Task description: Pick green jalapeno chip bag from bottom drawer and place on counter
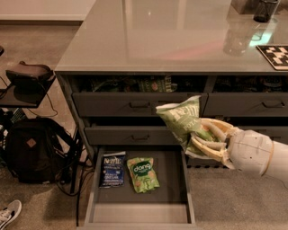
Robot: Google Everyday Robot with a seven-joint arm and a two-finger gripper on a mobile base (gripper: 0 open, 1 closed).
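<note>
While the bottom drawer (pixel 171 191) stands open with its flat dark floor in view, the gripper (pixel 202 137) hangs above its right wall, a little out past that side, at the height of the closed drawer fronts. Its pale fingers (pixel 208 145) are clamped around the lower part of the green jalapeno chip bag (pixel 180 119), which is lifted clear of the bottom drawer and tilts so that its lettered top band points up and to the left. The white arm (pixel 252 152) runs off to the right of the bottom drawer. Inside the bottom drawer, near its back, a dark blue bag (pixel 112 169) lies against the left wall and a brighter green bag (pixel 142 174) with a white word lies just beside it; the right part and the front of the floor are bare. Directly above the bottom drawer sit two closed grey drawer fronts (pixel 139 104) with black bar handles, and above those the counter (pixel 157 40), glossy and grey, carrying a checkered board (pixel 274 56) and a dark cup (pixel 264 10) far up and to the right. Left of the bottom drawer, on the carpet, a black backpack (pixel 31 150) leans near dark cables, with a white shoe (pixel 8 213) lower down at the edge.
</note>
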